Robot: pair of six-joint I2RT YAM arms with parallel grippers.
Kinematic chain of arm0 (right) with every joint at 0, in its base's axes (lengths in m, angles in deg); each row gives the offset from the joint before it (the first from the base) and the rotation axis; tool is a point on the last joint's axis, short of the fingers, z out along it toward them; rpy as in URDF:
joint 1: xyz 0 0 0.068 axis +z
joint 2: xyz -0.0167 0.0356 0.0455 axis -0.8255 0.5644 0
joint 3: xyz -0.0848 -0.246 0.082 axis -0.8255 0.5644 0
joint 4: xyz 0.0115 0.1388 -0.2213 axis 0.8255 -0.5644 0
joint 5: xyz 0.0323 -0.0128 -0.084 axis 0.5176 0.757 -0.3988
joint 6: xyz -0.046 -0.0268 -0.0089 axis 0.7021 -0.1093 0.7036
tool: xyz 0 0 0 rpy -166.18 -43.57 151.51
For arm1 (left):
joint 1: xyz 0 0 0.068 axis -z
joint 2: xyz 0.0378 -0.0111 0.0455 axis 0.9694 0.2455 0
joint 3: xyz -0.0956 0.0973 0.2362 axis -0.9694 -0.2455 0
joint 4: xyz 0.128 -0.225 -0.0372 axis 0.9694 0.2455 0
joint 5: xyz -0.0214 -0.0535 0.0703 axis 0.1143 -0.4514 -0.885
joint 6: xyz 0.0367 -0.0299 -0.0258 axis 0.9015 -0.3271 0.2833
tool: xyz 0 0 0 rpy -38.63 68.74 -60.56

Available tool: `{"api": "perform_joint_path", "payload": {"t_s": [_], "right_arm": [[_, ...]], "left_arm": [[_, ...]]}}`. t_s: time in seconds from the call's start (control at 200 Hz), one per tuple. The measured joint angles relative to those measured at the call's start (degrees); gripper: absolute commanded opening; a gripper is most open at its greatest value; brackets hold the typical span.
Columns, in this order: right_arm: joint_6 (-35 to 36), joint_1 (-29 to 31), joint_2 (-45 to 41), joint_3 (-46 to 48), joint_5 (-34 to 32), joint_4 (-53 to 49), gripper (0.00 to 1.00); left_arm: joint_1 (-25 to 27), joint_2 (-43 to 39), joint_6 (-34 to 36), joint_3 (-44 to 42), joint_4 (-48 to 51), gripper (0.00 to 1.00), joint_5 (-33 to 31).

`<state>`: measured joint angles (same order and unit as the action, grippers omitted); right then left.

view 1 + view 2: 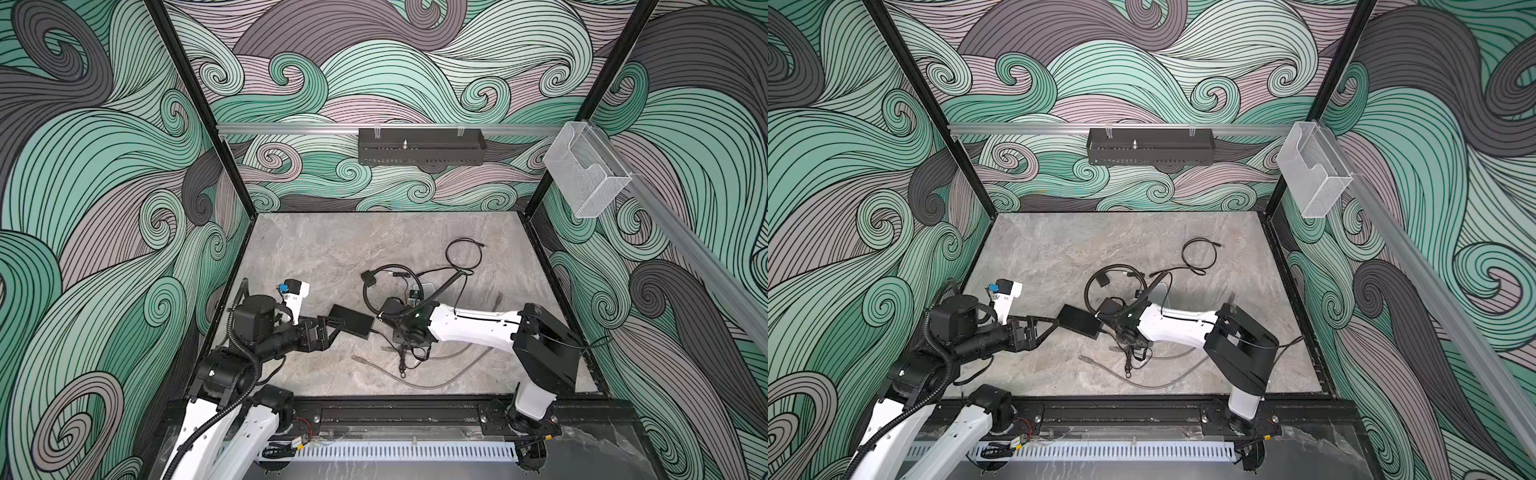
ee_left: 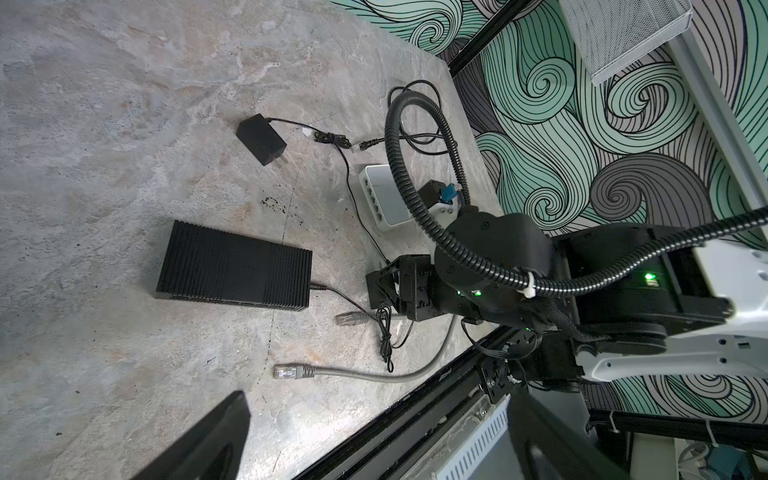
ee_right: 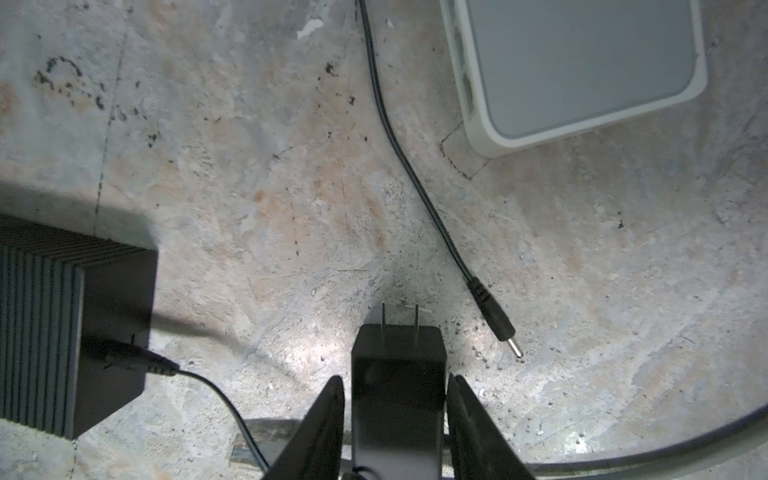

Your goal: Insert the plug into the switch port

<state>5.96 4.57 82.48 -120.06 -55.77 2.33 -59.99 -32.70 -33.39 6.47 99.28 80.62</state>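
While the right gripper (image 3: pixel 395 378) brackets the black adapter (image 3: pixel 398 353), its fingers close against the 2 sides, I cannot tell whether they truly pinch it. The step in hand looks like securing the power lead. The barrel plug (image 3: pixel 496 320) lies loose on the table (image 3: pixel 249 166), just beside the adapter. Next it needs picking up and aligning with the white switch (image 1: pixel 427 287), which in a top view sits at 1 o'clock from that wrist. The left gripper (image 1: pixel 338 332) gapes wide and empty. No writing is legible.

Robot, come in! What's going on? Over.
Left gripper open by black box. Right gripper around adapter, grip unclear. Barrel plug loose near switch. Gray cable lies nearby.
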Motion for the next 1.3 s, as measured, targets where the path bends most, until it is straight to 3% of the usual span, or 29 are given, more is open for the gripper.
{"api": "perform_joint_path", "payload": {"t_s": [0.19, 0.29, 0.365, 0.405, 0.635, 0.896, 1.131, 1.301], "right_arm": [[-0.70, 0.00, 1.25, 0.00, 0.02, -0.11, 0.45], [-1.05, 0.00, 1.36, 0.00, -0.04, -0.11, 0.39], [-1.11, 0.00, 1.36, 0.00, -0.31, -0.11, 0.26], [-0.81, 0.00, 1.33, -0.02, -0.50, -0.13, 0.24], [3.54, 0.00, 1.33, -3.50, -2.89, -2.40, 0.26], [20.61, -1.46, 4.39, -24.57, -9.03, -3.56, 0.25], [35.39, -4.28, 21.62, -47.01, -10.19, -1.49, 0.23], [40.68, -5.01, 34.12, -57.96, -5.11, -1.40, 0.20]], "left_arm": [[0.26, -0.02, 0.00, -0.09, -0.04, 0.99, 0.00], [0.55, -0.02, 0.00, -0.24, 0.00, 0.99, -0.02], [0.74, -0.15, 0.00, -0.24, -0.02, 0.99, -0.02], [0.81, -0.28, 0.02, -0.24, -0.02, 0.99, -0.02], [1.01, -0.63, 0.39, -0.24, -0.02, 0.99, -0.02], [1.01, 0.31, 0.50, -0.24, -0.04, 0.99, -0.13], [0.26, 1.77, 0.87, -0.24, 0.00, 0.98, -0.50], [-0.46, 1.75, 1.05, -0.24, 0.00, 0.99, -0.57]]}}
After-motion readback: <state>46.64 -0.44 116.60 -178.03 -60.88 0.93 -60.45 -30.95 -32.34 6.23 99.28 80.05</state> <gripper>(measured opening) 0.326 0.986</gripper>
